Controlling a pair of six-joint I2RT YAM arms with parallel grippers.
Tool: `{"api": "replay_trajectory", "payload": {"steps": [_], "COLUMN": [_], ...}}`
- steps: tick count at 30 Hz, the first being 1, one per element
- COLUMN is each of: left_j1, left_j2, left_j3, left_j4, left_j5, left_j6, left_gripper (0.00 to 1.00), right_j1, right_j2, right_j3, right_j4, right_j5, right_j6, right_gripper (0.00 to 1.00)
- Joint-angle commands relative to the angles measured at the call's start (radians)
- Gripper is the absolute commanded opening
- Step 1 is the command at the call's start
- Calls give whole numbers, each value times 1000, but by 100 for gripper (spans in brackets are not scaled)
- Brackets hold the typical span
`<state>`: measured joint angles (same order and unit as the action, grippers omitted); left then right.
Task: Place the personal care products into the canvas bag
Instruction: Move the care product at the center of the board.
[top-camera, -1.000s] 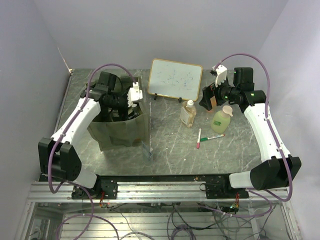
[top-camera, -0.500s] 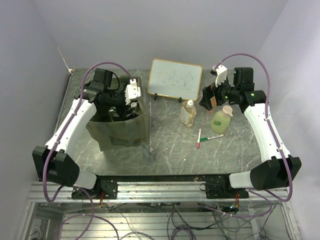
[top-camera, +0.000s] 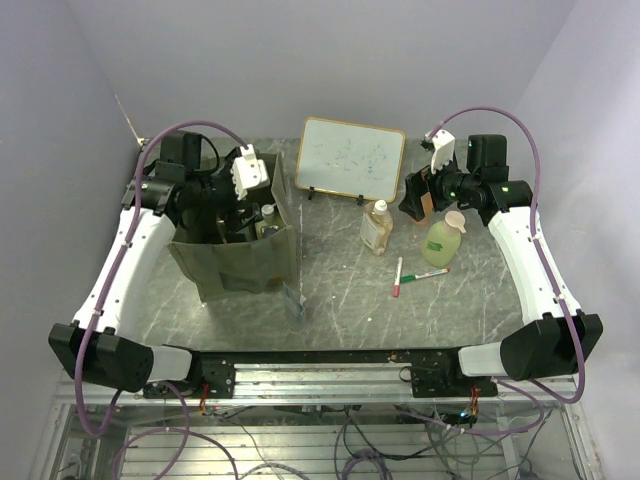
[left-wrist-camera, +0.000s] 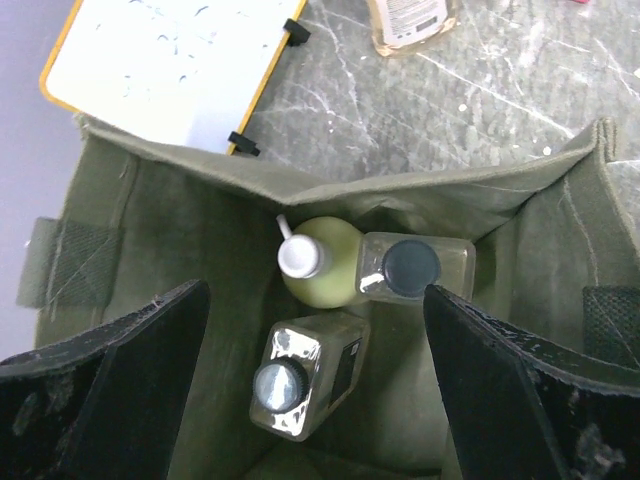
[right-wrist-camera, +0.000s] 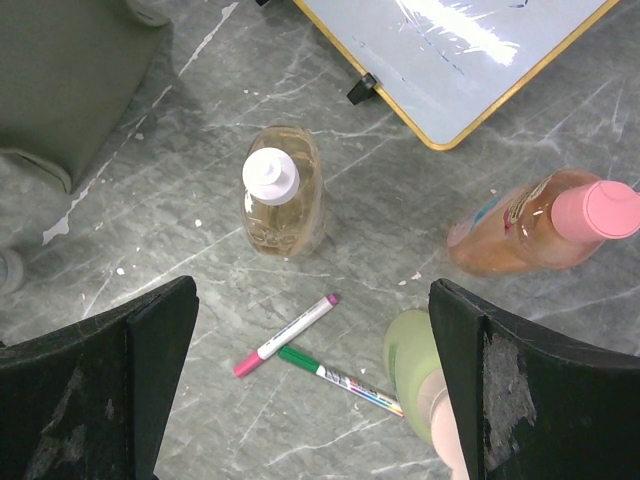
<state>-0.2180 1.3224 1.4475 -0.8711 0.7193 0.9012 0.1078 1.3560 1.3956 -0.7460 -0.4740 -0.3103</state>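
Swung back leftward, the left tool (left-wrist-camera: 316, 345) hangs wide open over the bag (left-wrist-camera: 200, 230), three bottles (left-wrist-camera: 325, 265) inside. The right tool (right-wrist-camera: 312, 340) is wide too, holding nothing.

The left arm (top-camera: 130, 250) swings back toward the table's left edge, its elbow now farther left and its lower link dropping nearer the bottom-left corner. The left gripper (left-wrist-camera: 315, 300) pulls leftward and up from the canvas bag (top-camera: 240, 265), jaws spread wide with nothing between them. With the arm only partly off the opening, more of the bag's mouth is uncovered (from overhead a bottle cap (top-camera: 268, 212) now shows inside). The bag's far right corner stands taller than before.
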Motion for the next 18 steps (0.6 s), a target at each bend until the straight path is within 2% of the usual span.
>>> {"api": "replay_trajectory", "payload": {"steps": [1, 11, 18], "left_j1": [21, 51, 55], "left_j2": [-39, -64, -48], "left_j3": [39, 79, 139], "left_j4": [10, 102, 159], "left_j5": [-49, -180, -266], "left_j6": [-75, -245, -363], "left_gripper": [98, 99, 99], "right_j1": [2, -12, -88], "right_j2": [-18, -25, -44], "right_j3": [14, 17, 9], "right_j4": [19, 37, 67], "right_j5": [12, 26, 60], "right_j6": [12, 36, 103], "right_gripper": [100, 100, 100]}}
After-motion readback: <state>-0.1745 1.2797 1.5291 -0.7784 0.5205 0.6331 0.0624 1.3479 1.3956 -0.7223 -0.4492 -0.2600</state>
